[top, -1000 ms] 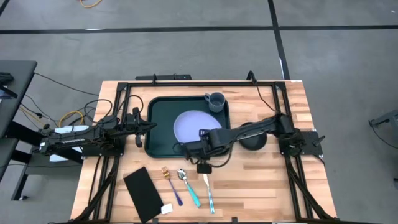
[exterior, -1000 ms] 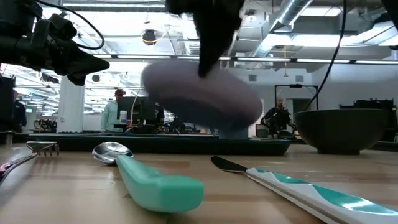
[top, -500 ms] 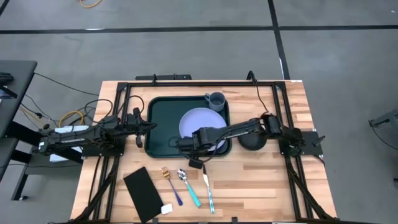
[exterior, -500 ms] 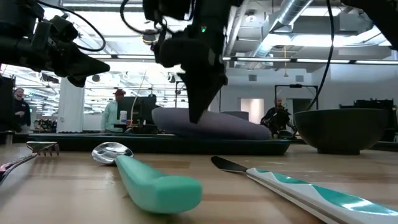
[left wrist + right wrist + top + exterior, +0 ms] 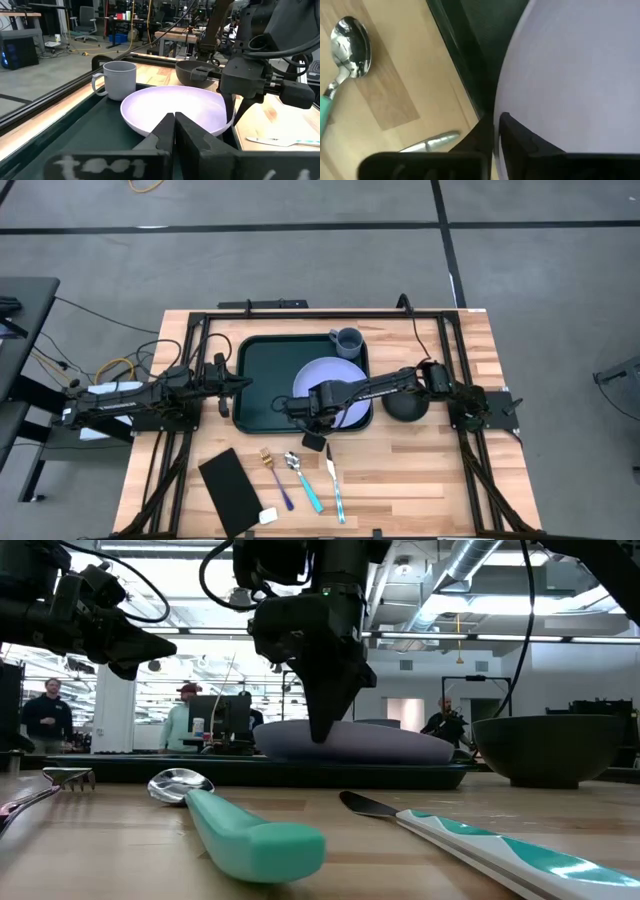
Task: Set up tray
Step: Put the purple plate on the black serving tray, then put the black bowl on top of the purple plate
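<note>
The dark green tray lies on the wooden table. The lavender plate lies flat in its right half, and a grey mug stands in its far right corner. My right gripper points down at the plate's near left rim and is shut on it; the low view shows the gripper at the plate. My left gripper hovers shut above the tray's left rim and touches nothing; its own view shows its shut fingertips. My right gripper pinches the plate's rim on the near left side, one finger inside the plate and one outside it. The fingers come from above, pointing down. The plate lies level with its base on the tray's floor.
A dark bowl stands on the table right of the tray. Nearer the front edge lie a fork, a teal-handled spoon and a knife, then a black napkin to their left. A black frame borders the table.
My right gripper has come down and moved a little toward the table's right edge with the plate, rolling as it went. The plate was lifted and tilted above the tray; it has sunk and levelled, and now lies flat in the tray.
</note>
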Controlling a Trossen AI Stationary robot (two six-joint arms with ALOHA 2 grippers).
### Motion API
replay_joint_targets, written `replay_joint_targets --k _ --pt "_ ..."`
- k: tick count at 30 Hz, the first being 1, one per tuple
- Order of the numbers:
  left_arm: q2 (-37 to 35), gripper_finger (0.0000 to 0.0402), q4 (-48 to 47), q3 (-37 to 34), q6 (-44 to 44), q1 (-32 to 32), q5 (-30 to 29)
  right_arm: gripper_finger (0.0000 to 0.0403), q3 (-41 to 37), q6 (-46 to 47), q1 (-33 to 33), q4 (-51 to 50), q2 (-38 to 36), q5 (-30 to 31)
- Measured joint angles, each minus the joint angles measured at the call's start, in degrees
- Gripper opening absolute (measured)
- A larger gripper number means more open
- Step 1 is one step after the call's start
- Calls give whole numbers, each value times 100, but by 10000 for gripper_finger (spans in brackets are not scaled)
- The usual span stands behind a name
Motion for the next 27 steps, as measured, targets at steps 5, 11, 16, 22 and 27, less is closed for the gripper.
replay_joint_targets --k 5,11,16,22,27 --pt "0 0 0 -1 0 0 0 78 -7 107 0 1 14 -62" --pt "0 0 -2 -2 0 0 0 137 -7 209 -49 23 -50 -32" --pt "0 0 -2 -2 0 0 0 165 -11 538 -121 3 -534 20" --pt "0 0 -2 -2 0 0 0 164 -7 1915 -113 -736 -1400 601" --pt "0 0 -2 -1 0 0 2 153 -20 3006 182 -2340 -1816 1641"
